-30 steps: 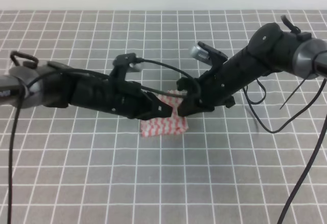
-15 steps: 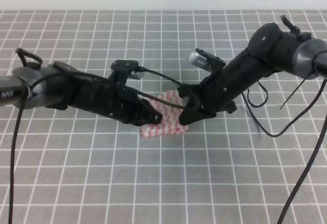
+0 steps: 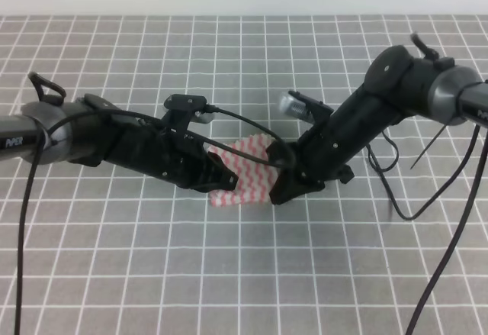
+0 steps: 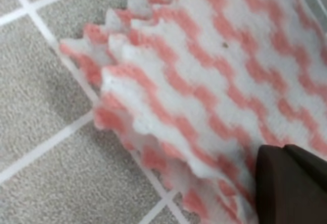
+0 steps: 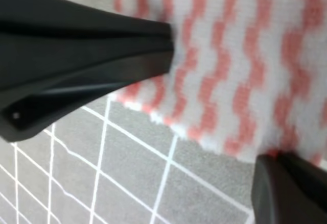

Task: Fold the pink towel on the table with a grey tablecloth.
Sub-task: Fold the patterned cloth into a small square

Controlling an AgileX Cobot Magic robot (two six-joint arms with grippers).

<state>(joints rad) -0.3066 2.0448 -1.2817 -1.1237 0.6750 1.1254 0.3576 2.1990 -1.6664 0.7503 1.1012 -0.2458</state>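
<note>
Matte black arms (image 3: pixel 130 146), looping black cables (image 3: pixel 19 220).

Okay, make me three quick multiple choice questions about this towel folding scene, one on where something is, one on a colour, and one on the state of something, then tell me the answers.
1. Where does the pink towel lie?
A. between the two arms near the table's middle
B. at the far left edge
C. hanging off the front edge

2. What colour are the grid lines on the grey tablecloth?
A. black
B. white
C. yellow

3. How does the towel lie?
A. spread flat in one layer
B. rolled into a tube
C. doubled over, layers stacked

Answers:
1 A: the left gripper and right gripper flank it.
2 B: thin white lines form squares.
3 C: the left wrist view shows stacked serrated edges.
</note>
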